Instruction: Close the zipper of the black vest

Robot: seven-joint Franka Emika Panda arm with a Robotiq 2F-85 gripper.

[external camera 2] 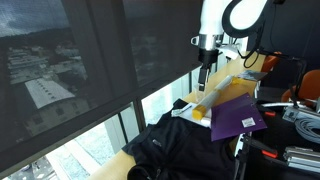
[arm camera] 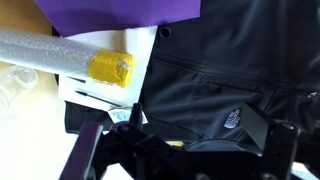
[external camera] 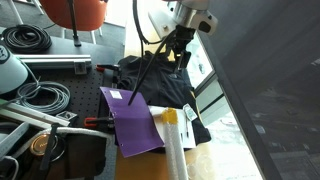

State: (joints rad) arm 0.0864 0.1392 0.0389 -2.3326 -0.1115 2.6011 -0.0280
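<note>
We see the black vest [external camera: 160, 88] lying crumpled on the worktop [arm camera: 25, 125] beside the window [external camera 2: 90, 70], and both exterior views show it. The gripper [external camera: 183, 55] hangs above the vest; we cannot tell if it touches. In the wrist view its jaws stand wide apart, holding nothing. That view crops the vest at the right and top edges. We make out a small white logo [arm camera: 233, 121], but we cannot pick out the zipper for sure. A purple folder [external camera: 130, 120] lies against the vest's edge, cut off at the top in the wrist view. A foam tube [arm camera: 55, 52] with a yellow end [arm camera: 112, 67] lies just beside the vest. Cables [external camera: 35, 40] sit well apart, partly out of frame.
</note>
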